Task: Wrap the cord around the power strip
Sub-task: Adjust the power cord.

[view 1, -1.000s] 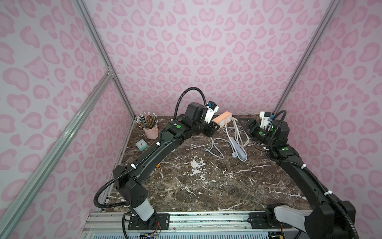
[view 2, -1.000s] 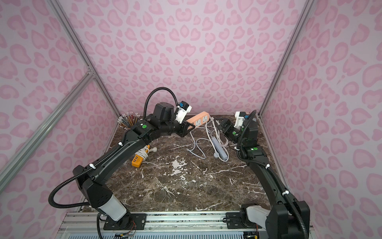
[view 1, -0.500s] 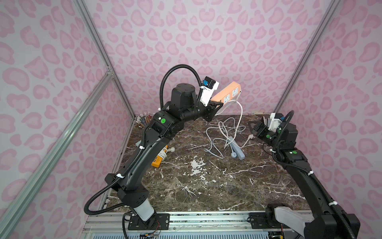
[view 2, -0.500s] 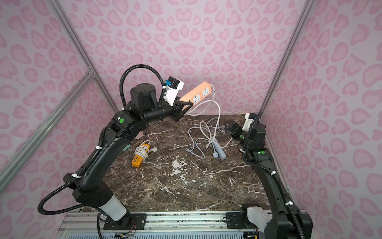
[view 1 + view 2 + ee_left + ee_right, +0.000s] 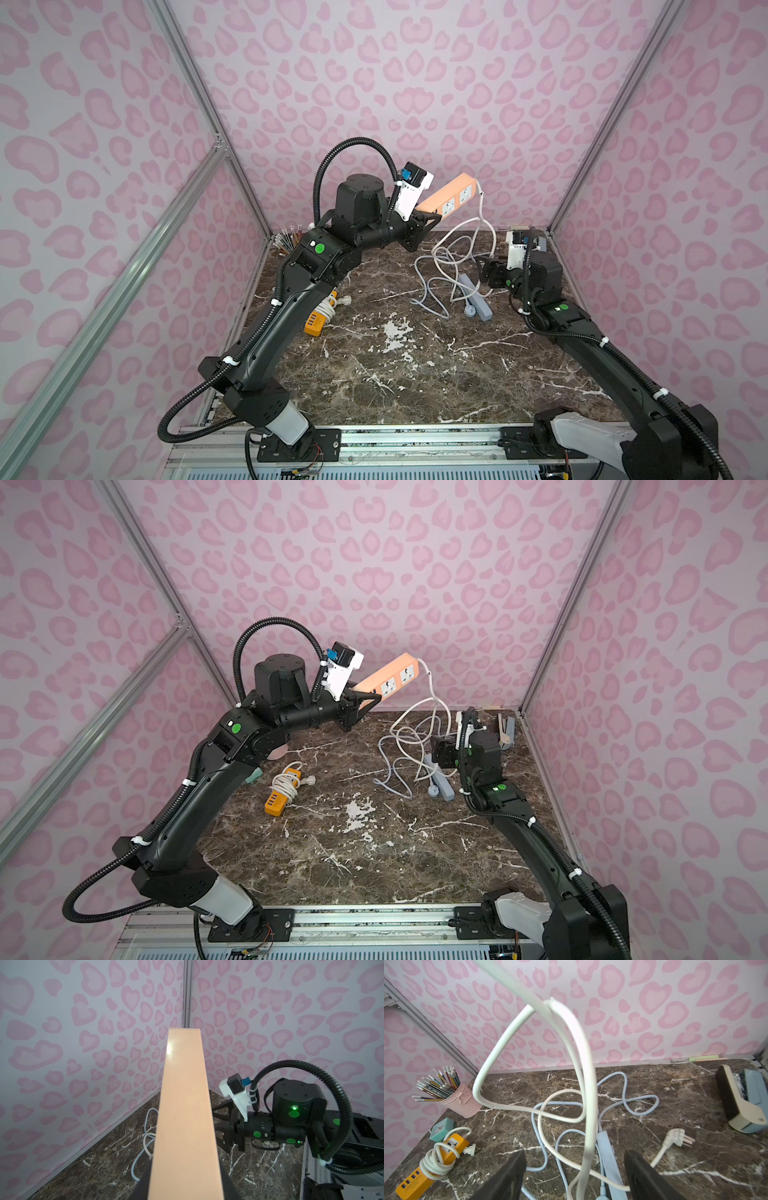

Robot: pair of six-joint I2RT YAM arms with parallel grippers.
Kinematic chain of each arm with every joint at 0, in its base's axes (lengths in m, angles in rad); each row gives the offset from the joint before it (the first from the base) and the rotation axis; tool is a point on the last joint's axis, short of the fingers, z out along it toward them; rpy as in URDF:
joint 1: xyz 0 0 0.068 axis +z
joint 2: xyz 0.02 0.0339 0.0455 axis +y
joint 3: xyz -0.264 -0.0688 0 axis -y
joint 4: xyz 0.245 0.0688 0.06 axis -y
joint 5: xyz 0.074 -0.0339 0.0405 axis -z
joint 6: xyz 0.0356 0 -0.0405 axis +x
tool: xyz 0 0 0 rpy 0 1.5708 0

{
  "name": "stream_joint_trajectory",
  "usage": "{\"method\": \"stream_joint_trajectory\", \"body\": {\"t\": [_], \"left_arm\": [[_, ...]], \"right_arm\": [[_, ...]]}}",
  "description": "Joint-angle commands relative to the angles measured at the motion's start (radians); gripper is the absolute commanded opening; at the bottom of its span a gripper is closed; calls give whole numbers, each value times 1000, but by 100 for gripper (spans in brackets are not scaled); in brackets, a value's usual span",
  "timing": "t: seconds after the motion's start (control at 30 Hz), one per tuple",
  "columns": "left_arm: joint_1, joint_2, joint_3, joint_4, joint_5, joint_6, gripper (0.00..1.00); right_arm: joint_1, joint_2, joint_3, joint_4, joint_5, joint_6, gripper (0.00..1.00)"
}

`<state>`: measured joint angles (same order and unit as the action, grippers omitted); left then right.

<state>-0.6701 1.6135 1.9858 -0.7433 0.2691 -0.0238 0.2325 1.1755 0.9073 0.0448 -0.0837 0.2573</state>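
Left gripper (image 5: 363, 702) has the peach power strip (image 5: 386, 679) clamped by its low end, tilted up in the air. Its white cord (image 5: 433, 704) drops from the strip's high end and loops below the strip, with the right gripper (image 5: 437, 750) moving and closing beside those loops.

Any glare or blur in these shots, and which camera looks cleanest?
Left wrist view: a bright glare spot on the peach power strip. Right wrist view: the white cord blurs close to the lens, while the table behind is sharp. Both top views: evenly lit and sharp, the cleanest.
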Motion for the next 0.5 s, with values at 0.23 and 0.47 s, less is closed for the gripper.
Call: {"method": "stream_joint_trajectory", "body": {"t": [0.23, 0.47], "left_arm": [[145, -147, -193, 189, 32, -77, 3], [568, -361, -474, 399, 12, -284, 3]], "right_arm": [[-164, 232, 180, -77, 28, 241, 4], [-397, 213, 62, -244, 88, 339, 3]]}}
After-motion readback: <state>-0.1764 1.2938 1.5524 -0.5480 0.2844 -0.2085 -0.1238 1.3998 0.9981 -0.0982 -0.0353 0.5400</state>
